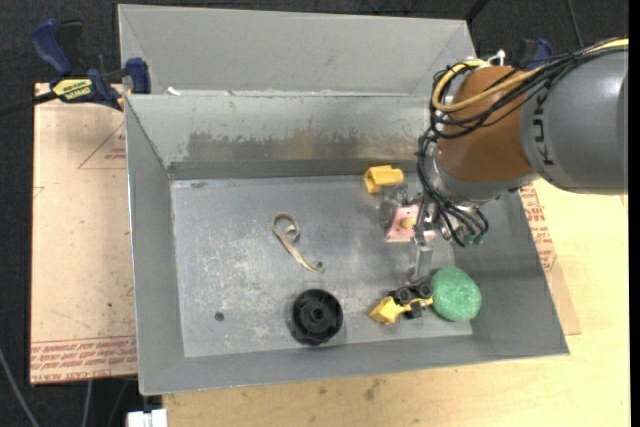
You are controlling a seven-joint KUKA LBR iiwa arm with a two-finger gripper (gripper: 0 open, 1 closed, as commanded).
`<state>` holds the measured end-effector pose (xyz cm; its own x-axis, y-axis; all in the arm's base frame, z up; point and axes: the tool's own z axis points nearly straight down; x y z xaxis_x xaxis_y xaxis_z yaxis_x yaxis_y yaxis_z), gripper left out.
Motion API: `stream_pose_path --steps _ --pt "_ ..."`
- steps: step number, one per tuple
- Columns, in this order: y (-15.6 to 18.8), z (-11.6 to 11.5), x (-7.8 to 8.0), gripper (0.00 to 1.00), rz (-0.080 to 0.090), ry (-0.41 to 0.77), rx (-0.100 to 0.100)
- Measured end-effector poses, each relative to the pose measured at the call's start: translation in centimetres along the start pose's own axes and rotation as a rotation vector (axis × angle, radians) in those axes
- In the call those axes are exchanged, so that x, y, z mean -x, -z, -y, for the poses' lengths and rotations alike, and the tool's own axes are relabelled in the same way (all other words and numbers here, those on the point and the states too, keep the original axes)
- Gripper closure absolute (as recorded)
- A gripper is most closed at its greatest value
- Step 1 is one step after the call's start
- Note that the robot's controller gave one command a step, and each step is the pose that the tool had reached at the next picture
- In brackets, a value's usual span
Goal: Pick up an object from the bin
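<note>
Gripper: lower right, poised over yellow-black toy beside green ball, we judge to line up a pick | grip: we cannot tell | black disc: lower centre, loose

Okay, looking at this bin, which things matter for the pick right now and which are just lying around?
Likely in play: the hand, low at the near right of the bin; the yellow-and-black toy and green ball nearest it.

Lying about: yellow block, small pink piece, tan loop, black wheel.
</note>
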<state>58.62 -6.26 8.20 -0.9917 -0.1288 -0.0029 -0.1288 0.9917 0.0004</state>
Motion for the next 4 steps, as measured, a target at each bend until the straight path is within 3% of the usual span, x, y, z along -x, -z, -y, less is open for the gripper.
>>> stream_pose_path --steps 1,2,3,4 --pt "0.0 0.0 0.0 0.0 0.0 0.0 0.0" --pt "1.1 2.8 2.2 0.0 0.0 -0.03 0.002" --pt "0.0 4.5 3.9 1.0 0.001 -0.044 0.0" --pt "0.0 4.5 3.9 0.0 0.001 -0.044 0.0"
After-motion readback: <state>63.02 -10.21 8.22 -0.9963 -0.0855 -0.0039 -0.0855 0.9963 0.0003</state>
